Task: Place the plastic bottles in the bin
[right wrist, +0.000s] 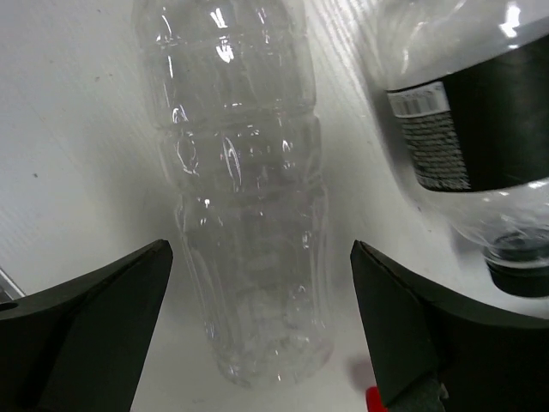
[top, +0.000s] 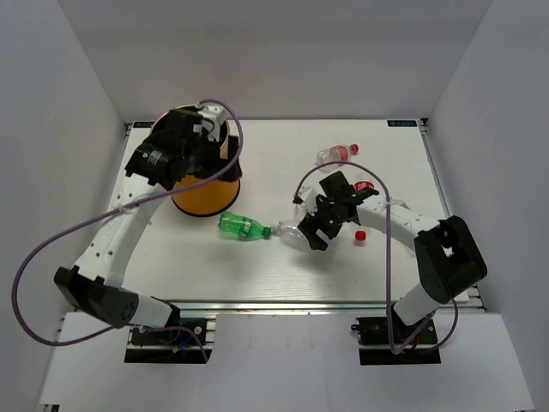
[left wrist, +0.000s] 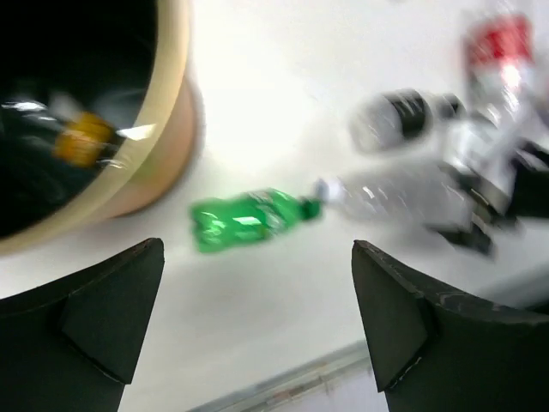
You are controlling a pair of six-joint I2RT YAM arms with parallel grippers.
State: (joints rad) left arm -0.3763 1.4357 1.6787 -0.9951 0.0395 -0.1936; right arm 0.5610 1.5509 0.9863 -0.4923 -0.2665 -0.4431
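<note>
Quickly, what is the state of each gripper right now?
Left gripper: open, holding nothing.
Right gripper: open over the clear unlabelled plastic bottle, not gripping it.

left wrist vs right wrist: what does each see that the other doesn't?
Only the left wrist: the bin with an orange-labelled bottle inside, the green bottle lying on the white table, and a blurred red-labelled bottle further off. Only the right wrist: a small red cap at the bottom edge, and the print on the dark label. Both: the unlabelled clear bottle and the dark-labelled bottle, lying next to each other on the table.
</note>
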